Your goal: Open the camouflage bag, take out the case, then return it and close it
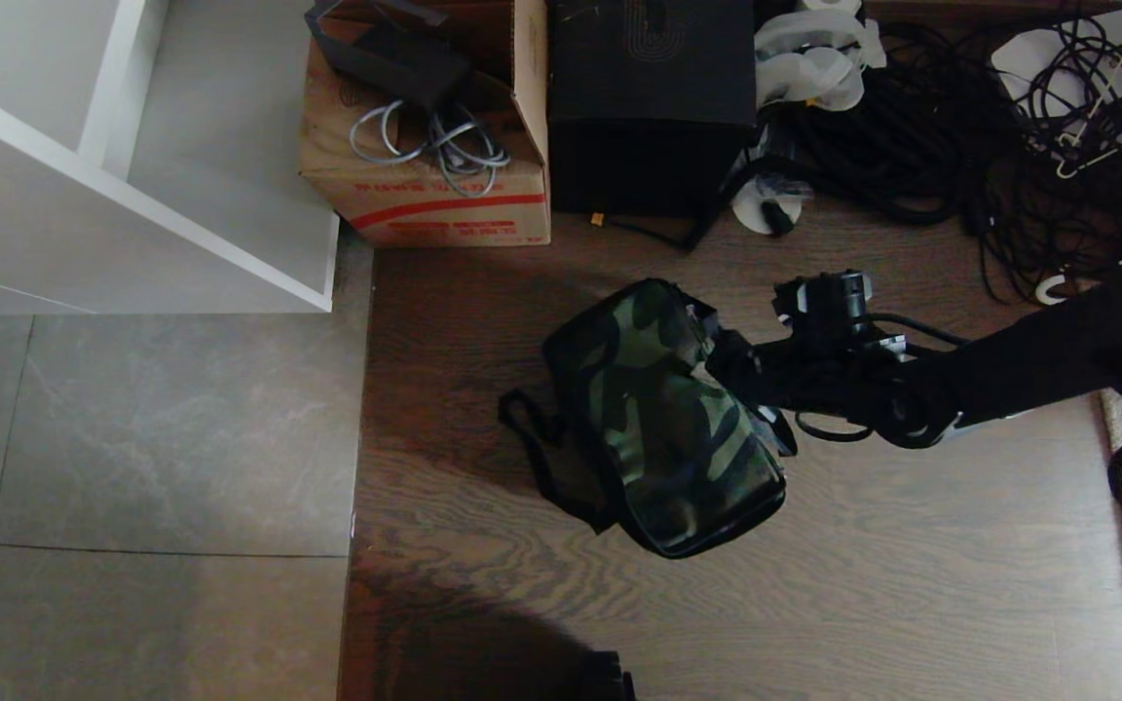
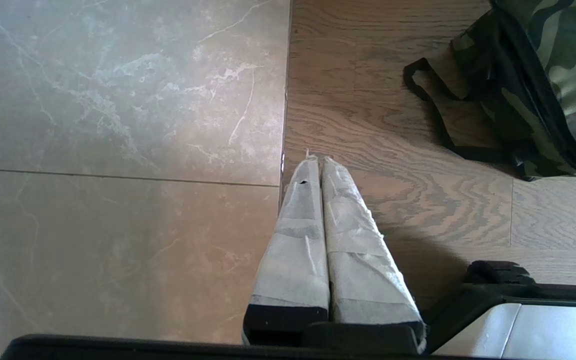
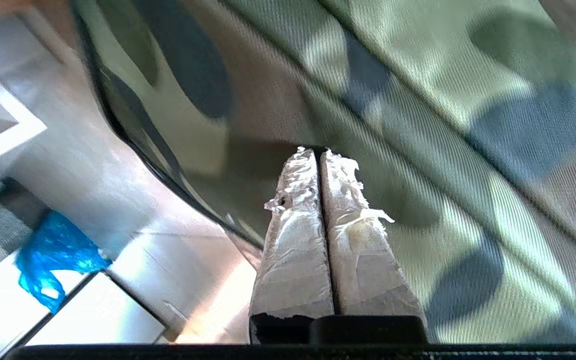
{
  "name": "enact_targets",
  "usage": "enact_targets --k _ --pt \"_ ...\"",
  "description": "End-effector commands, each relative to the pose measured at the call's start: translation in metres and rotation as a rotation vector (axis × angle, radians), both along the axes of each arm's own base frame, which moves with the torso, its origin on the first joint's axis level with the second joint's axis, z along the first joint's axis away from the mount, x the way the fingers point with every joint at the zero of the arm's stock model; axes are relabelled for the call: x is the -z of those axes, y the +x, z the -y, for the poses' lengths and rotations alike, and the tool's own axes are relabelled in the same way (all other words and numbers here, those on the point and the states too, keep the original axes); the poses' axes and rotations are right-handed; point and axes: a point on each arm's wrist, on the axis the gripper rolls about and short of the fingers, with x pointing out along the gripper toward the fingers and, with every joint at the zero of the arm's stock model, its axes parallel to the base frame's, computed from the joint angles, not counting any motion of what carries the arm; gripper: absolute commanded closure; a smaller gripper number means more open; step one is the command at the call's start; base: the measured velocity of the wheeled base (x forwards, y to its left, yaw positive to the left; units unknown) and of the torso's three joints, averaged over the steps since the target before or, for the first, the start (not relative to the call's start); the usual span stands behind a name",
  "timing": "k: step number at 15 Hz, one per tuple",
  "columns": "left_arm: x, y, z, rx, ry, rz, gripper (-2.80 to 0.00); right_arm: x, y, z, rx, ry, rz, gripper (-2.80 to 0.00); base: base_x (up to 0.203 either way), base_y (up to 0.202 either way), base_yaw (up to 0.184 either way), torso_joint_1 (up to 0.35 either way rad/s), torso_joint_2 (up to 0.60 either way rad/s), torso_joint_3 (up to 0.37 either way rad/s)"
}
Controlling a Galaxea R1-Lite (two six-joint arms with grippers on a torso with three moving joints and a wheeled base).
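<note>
**One closed bag, one arm at its flank**

Two grippers are in play, but only one is working. The right gripper (image 3: 318, 152), its tape-wrapped fingers shut on a thin black piece of the bag, likely its zipper pull, sits at the side of the boxy green camouflage fabric bag with black trim (image 1: 663, 414); in the right wrist view the tips are against or just off the fabric, and I cannot tell which. The left gripper (image 2: 316, 161) hangs parked low over the floor on the bag's other side, well apart from it, fingers pressed together and empty.

I judge this the very first step: the bag looks closed, no red lining or grey interior shows, and the case is nowhere visible, presumably inside. The next move calls for pulling the pinched fastener along the bag's edge, then lifting the flap without dragging the light, soft bag along the boards.

The bag lies on the brown wood-grain floor (image 1: 912, 565), near and apart from the brown cardboard carton with red print (image 1: 425, 195), which stands beyond its far end. Its long axis runs diagonally, one end toward the carton's side, the other toward the robot. Its black strap (image 1: 532, 438) loops out on the side away from the working arm
</note>
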Motion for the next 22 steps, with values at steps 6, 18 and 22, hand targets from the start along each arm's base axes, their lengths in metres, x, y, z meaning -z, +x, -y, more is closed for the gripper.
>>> enact_targets --k 6,18,22 --pt "0.0 0.0 0.0 0.0 0.0 -0.001 0.0 -0.024 -0.008 0.04 0.048 -0.049 0.072 0.0 0.0 0.0 0.0 0.0 0.0 0.0" --pt "0.0 0.0 0.0 0.0 0.0 -0.001 0.0 0.039 -0.042 0.019 -0.148 -0.315 -0.049 0.0 0.0 0.0 0.0 0.0 0.0 0.0" --pt "0.0 0.0 0.0 0.0 0.0 -0.001 0.0 0.05 -0.045 -0.003 -0.193 -0.322 -0.06 0.0 0.0 0.0 0.0 0.0 0.0 0.0"
